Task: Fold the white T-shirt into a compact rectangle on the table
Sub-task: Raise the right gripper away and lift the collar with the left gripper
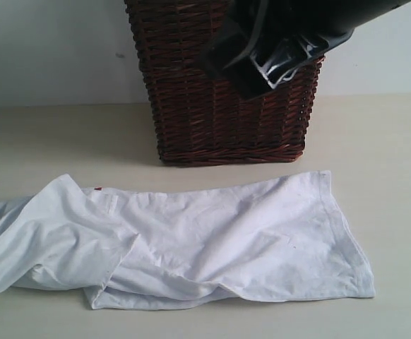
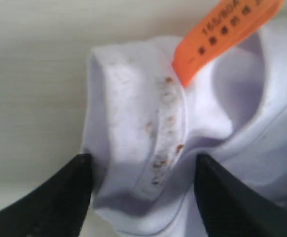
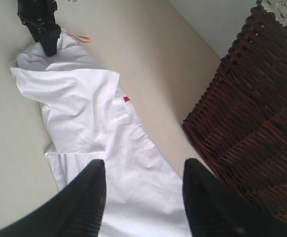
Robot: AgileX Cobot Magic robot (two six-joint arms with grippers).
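The wicker basket (image 1: 212,120) is dark brown woven cane, rough and ridged, with a faint sheen. The liner (image 3: 281,12) at its rim is grey cloth edged in lace. In front of the basket, the white T-shirt (image 1: 212,240) is soft, matt, creased cloth. Its collar band (image 2: 165,128) is flecked with rusty specks. The orange tag (image 2: 222,34) there looks smooth and slightly glossy. The table (image 1: 375,141) under the basket is smooth and matt. The right gripper (image 3: 143,173) has black, matt, finely ribbed fingers (image 3: 91,197).
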